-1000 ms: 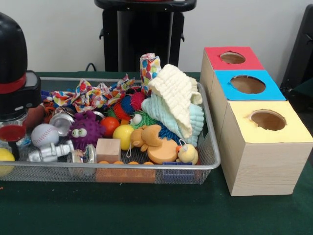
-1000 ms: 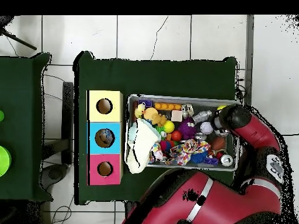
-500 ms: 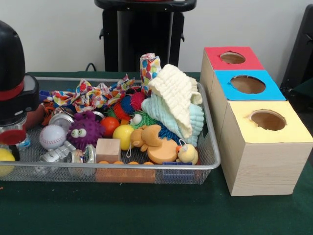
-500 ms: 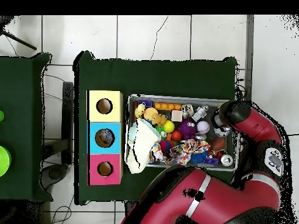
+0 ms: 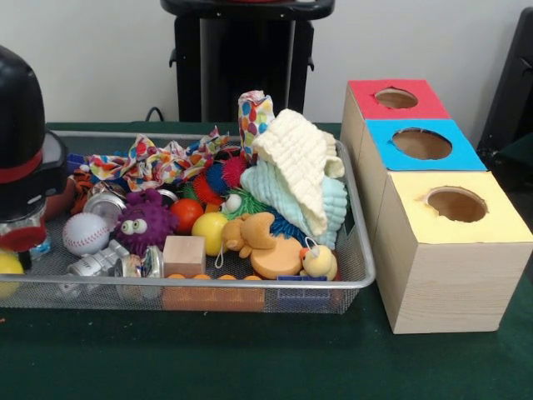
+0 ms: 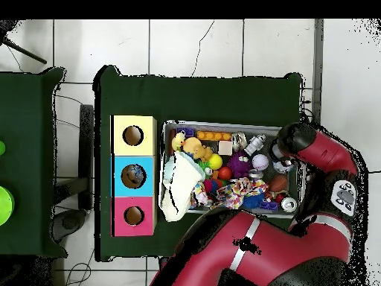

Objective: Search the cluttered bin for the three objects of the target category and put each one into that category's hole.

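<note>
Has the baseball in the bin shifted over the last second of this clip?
Yes. In the front view the baseball has slid a little to the right, and the purple fuzzy ball, unmoved, now sits higher beside it.

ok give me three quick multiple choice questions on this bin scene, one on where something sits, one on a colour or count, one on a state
1. In the front view, the baseball lies
A. beside the purple fuzzy toy, in the wire bin
B. on the yellow box
C. on the green tablecloth

2. How many holed boxes stand beside the bin?
A. two
B. three
C. four

3. The cream cloth is
A. folded flat on the table
B. stuffed into a hole
C. draped over the heap of toys

Answers:
1 A, the ball touches the purple toy's side.
2 B, red, blue and yellow tops.
3 C, it hangs over the pale green cloth.
</note>
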You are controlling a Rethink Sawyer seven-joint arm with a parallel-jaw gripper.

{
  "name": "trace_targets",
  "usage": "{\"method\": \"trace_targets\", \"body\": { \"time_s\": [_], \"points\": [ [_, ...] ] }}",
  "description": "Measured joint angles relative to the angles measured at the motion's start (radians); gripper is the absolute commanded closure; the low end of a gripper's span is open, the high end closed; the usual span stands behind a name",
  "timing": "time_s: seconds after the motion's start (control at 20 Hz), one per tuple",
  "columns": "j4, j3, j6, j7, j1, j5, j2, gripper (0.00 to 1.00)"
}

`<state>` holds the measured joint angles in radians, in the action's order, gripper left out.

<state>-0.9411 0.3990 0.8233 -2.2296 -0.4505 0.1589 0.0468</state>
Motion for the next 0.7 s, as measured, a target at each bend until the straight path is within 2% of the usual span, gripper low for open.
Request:
{"method": "trace_targets", "body": {
  "time_s": [0.7],
  "points": [
    [0.025, 0.01, 0.008, 0.0, -0.002, -0.005, -0.007, 1.0]
  ]
}}
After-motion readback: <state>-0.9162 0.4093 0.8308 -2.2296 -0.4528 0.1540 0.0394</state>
